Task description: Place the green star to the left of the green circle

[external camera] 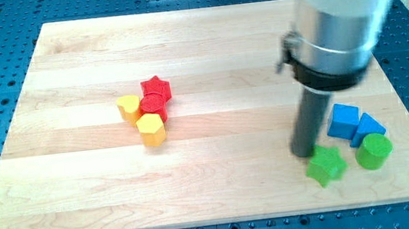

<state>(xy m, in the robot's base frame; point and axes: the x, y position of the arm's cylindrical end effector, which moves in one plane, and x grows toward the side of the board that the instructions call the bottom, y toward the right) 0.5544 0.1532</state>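
The green star (326, 166) lies near the board's lower right, just left of the green circle (373, 151), with a small gap between them. My tip (303, 154) stands on the board at the star's upper left, touching or nearly touching it. The rod rises from there to the wide silver arm body at the view's top right.
A blue cube (343, 122) and a blue triangular block (369, 125) sit just above the green circle. At centre left cluster a red star (156, 88), a red block (153, 105), a yellow heart (128, 106) and a yellow hexagon (151, 129). The wooden board (205, 46) lies on a blue perforated table.
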